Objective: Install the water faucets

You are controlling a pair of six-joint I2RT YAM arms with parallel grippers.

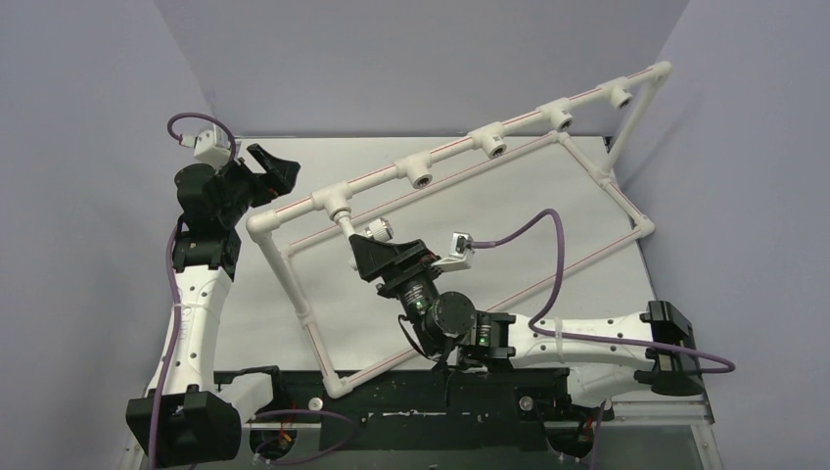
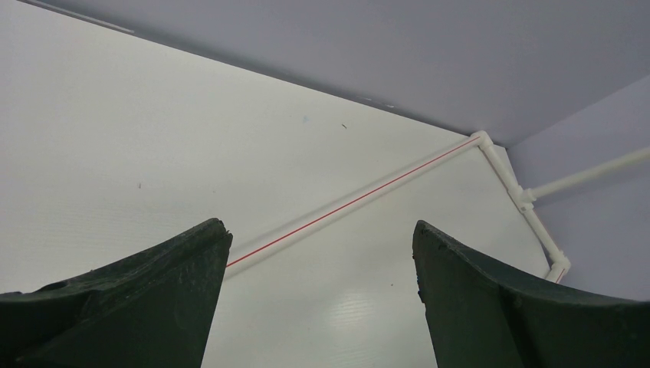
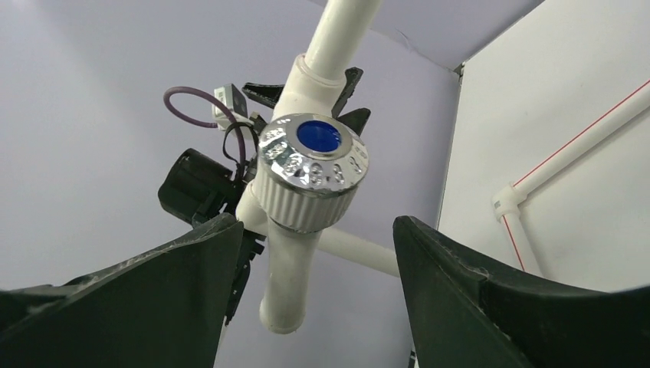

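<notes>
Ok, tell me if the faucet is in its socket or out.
In: the faucet joins the frame's tee, right pincer open around it.

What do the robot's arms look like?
Both the left arm and right arm have white shells with chunky black joints. Purple cables loop to small white cameras at the wrists. The fingers are dark, pointed wedges. Tiny green lights glow on the right arm.

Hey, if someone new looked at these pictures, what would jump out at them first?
The faucet, its shiny knob with a blue centre, sits mid-picture in the right wrist view, between the fingers of the open right gripper. From above, a big white pipe frame slants across the table, with the left gripper open near its left corner.
</notes>
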